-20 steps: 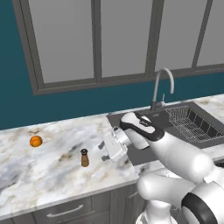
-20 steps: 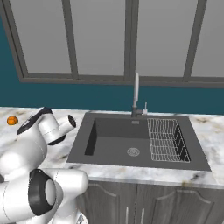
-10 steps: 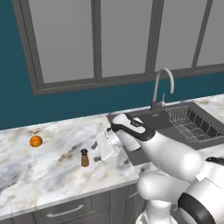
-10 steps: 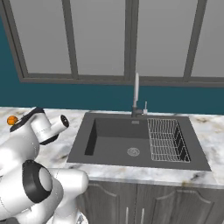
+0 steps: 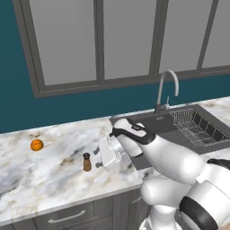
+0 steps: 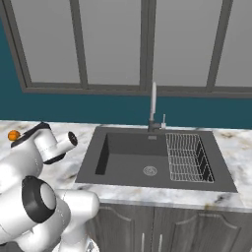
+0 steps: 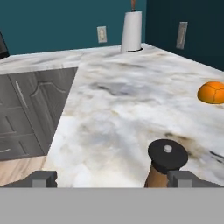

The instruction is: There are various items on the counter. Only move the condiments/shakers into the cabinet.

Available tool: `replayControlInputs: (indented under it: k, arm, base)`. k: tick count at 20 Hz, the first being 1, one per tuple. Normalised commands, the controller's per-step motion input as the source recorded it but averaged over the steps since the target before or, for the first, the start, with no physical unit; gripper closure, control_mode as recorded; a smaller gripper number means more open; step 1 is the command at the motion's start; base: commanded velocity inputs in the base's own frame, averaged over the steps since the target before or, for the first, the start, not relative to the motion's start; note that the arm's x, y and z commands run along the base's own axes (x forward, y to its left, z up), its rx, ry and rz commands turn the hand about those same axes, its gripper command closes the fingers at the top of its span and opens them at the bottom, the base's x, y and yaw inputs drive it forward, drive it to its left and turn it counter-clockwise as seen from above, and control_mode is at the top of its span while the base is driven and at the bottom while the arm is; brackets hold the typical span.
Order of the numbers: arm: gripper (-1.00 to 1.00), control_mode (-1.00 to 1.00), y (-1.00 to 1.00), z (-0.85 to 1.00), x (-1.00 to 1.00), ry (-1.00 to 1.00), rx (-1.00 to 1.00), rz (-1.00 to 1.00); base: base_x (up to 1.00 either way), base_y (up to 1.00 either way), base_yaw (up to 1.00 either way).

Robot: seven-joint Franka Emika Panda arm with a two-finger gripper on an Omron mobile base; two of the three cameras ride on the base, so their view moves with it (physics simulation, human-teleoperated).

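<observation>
Counter (image 5: 54, 179) is a wide marble slab w/ a sink (image 6: 147, 162) to the arm's right; task items are spread over the left part. Towel roll (image 7: 131, 32) stands at the far end in hand view, not part of the job. Orange (image 5: 37, 144) sits well apart, near the wall; leave it.

Gripper (image 5: 102, 157) hangs low just beside the wooden shaker (image 5: 87, 162), jaws spread wide, nothing between them yet. In hand view the shaker (image 7: 165, 164) sits off-centre, its dark cap right up against one fingertip (image 7: 180, 177), other fingertip (image 7: 43, 178) far off w/ bare counter between.

Step in hand looks like lining up for the grab. Do it well: shift sideways so shaker lands mid-gap, approx centred, before closing. Otherwise the near finger likely knocks it over; it's narrow, upright, tippy. Grip the body below the cap, close slow, lift straight up before swinging toward the cabinet.
</observation>
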Motion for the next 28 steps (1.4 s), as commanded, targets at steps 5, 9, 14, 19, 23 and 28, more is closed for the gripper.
replayControlInputs:
  k: [5, 9, 14, 19, 23, 28]
  arm:
    - [-1.0, -1.0, 0.0, -0.11, 0.33, 0.02, 0.0, 0.0]
    - [-1.0, -1.0, 0.0, -0.23, 0.3, 0.08, 0.0, 0.0]
    - [-1.0, -1.0, 0.04, -0.25, 0.22, 0.09, 0.0, 0.0]
    - [-1.0, -1.0, 0.2, -0.13, 0.25, 0.06, 0.0, 0.0]
    - [-1.0, -1.0, 0.29, -0.06, 0.06, 0.02, 0.0, 0.01]
    - [-1.0, -1.0, 0.14, -0.07, 0.01, 0.05, 0.0, 0.01]
  base:
    - [0.0, 0.0, 0.0]
    - [0.0, 0.0, 0.0]
    - [0.0, 0.0, 0.0]
    - [0.0, 0.0, 0.0]
    - [0.0, 0.0, 0.0]
    - [0.0, 0.0, 0.0]
